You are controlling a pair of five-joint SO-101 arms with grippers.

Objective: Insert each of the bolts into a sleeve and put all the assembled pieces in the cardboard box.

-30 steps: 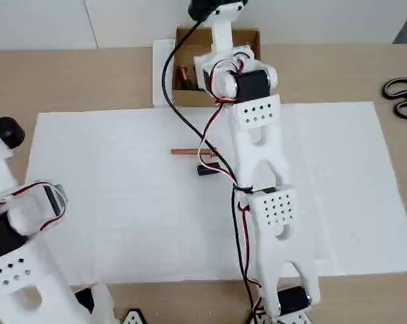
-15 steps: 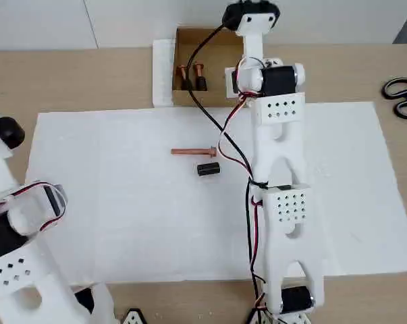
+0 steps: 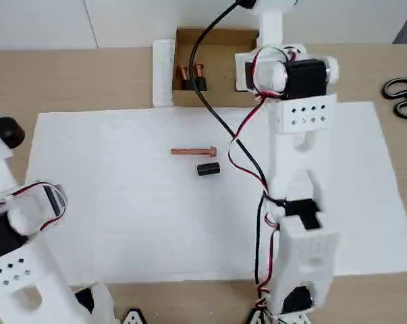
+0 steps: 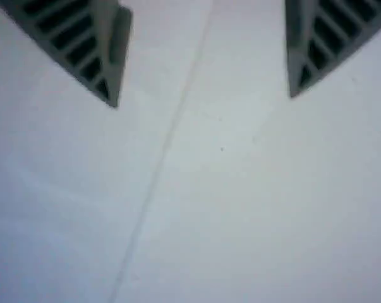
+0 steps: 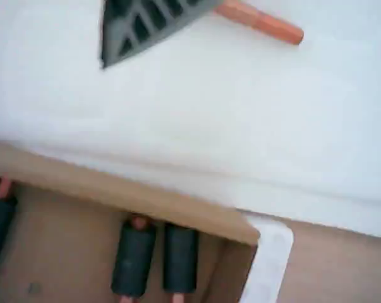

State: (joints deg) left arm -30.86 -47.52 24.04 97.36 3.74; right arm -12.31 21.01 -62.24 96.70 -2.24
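Copper bolt [image 3: 193, 151] lies near stubby black sleeve [image 3: 208, 169] (not touching); left jaws spread, right jaws unclear.

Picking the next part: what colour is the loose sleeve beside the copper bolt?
Black. The short cylindrical sleeve shows best in the high view.

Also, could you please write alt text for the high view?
A copper bolt and a black sleeve lie close together, unassembled, on a white sheet. The right arm extends across the sheet to the cardboard box, which holds assembled pieces.
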